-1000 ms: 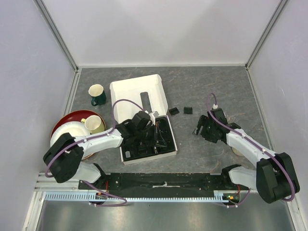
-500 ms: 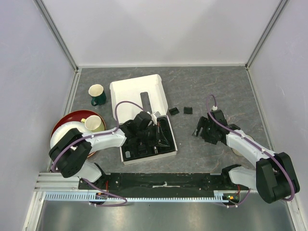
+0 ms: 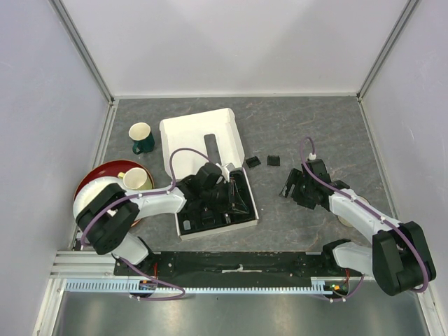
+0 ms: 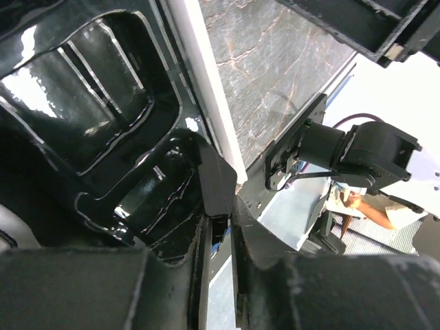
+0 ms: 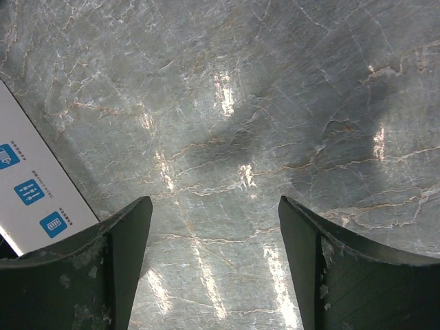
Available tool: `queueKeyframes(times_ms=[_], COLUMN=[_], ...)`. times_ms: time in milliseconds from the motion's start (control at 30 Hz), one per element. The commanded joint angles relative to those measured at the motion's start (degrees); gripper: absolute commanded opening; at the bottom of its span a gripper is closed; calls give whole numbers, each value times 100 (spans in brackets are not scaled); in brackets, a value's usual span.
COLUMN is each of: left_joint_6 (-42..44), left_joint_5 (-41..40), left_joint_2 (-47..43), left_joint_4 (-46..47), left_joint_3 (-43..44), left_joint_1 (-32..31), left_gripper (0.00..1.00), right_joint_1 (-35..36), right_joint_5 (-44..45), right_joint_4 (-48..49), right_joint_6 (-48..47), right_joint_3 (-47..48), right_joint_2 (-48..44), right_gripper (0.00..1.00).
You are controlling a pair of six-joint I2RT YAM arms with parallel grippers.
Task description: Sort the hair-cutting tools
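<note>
Table (image 3: 315, 133) w/ box (image 3: 199, 129), mug (image 3: 142, 137), guards (image 3: 273, 160)

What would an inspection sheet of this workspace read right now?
Surface: grey stone-patterned table, no spills seen.
Job's things: two comb guards loose right of the white box; more black parts in its black tray.
Clutter: green mug; cream mug at the red plate edge.
Grippers: left gripper low in the tray, jaws nearly together, grip unclear; right gripper open over bare table.
Cables: purple cable looped on each arm, none seen snagged.
Surroundings: pale walls, a person's bare limb and other equipment beyond the table edge.
</note>
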Motion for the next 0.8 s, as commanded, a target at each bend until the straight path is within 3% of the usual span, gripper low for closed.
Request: queueKeyframes(times_ms=[0,267,500,600,633,767], left_joint_6=[83,732,1103,1112,1112,1121], left_joint_5=[-76,-997,-1544,-1570,-1501,-1219], left_joint_2=[54,-481,-798,-886,-886,-930], left_joint_4=[-373,-1568,-2369,-2405,-2370,-2098], left_joint_3=[-121,229,582,617,643,705], left_joint_1=[-28,-28,-28,-37,-28,-28], left_gripper=[30,52,58,49,42,27], right_joint_1=[-3,-3,-11,-3,-11,-11], right_joint_5=[-39,-66,-83,-83,-83,-75], right_joint_4=[157,209,245,262,254,254], right_joint_6=[-13,5,23,23,23,23], right_joint_3=[-48,-57,-57,-66,-66,-57], right_joint_2=[26,52,96,114,131,149], right_gripper=[82,82,81,81,81,82])
